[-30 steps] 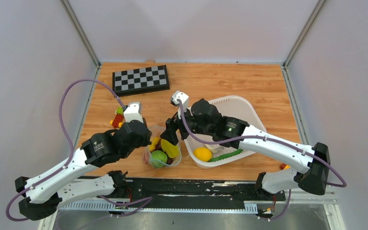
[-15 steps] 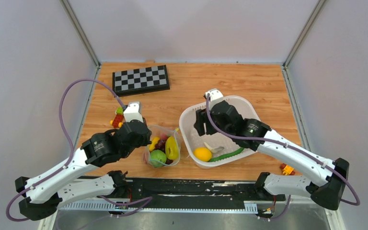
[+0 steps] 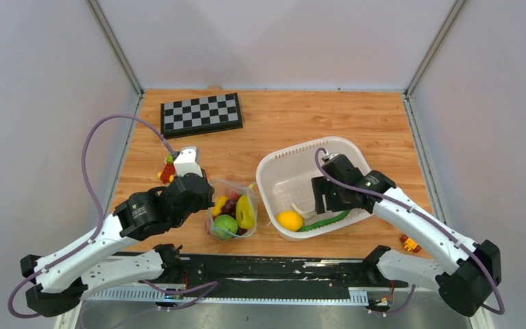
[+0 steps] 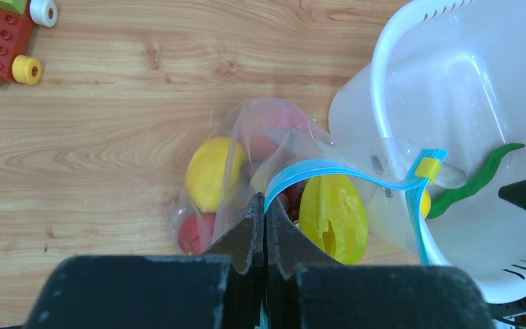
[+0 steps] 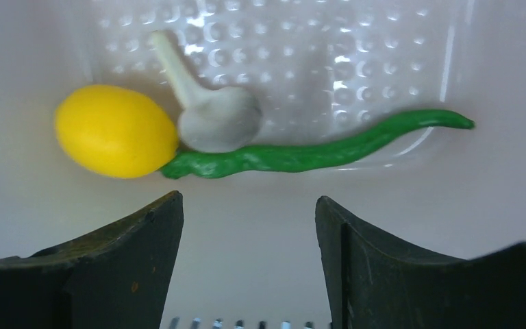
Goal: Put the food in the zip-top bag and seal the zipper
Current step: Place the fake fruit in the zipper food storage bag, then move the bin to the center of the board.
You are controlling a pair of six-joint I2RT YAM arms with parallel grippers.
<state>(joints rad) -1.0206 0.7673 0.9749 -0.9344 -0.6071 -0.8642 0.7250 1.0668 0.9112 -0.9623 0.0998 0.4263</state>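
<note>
Overhead view: the left pincer (image 3: 210, 205) is clamping the near left rim of the zip-top bag (image 3: 233, 209), which is lying on the wooden desk (image 3: 329, 116) just left of frame centre, beside the white perforated basket (image 3: 301, 145). The bag is clear, crinkled plastic, standing open and bulging with food: a green cabbage (image 3: 227, 225) at its lower edge, a yellow fruit (image 3: 246, 212) to the right and dark grapes (image 3: 229, 204) above.

Left wrist view: the left pincer (image 4: 265, 212) is pressing its two fingers tightly together on the bag (image 4: 246, 137) edge, where the teal-blue zipper (image 4: 318, 164) is emerging. The zipper is curving toward the right of the frame, carrying a yellow slider (image 4: 427, 167) and draping over the basket (image 4: 452, 68) rim, unsealed. Through the plastic a lemon (image 4: 209, 171), a red strawberry (image 4: 192, 233) and a yellow fruit with a slit (image 4: 332, 216) are showing. Toy blocks (image 4: 3, 41) are lying at the upper left.

Right wrist view: the right pincer (image 5: 248, 205) is hanging with its fingers spread wide, gripping nothing, inside the basket (image 5: 315, 55). Ahead of it a second lemon (image 5: 113, 130), a white garlic bulb (image 5: 219, 120) and a green chili (image 5: 301, 156) are lying together, touching, on the dimpled floor.

A checkered board (image 3: 201, 114) is sitting at the upper left of the desk in the overhead view.
</note>
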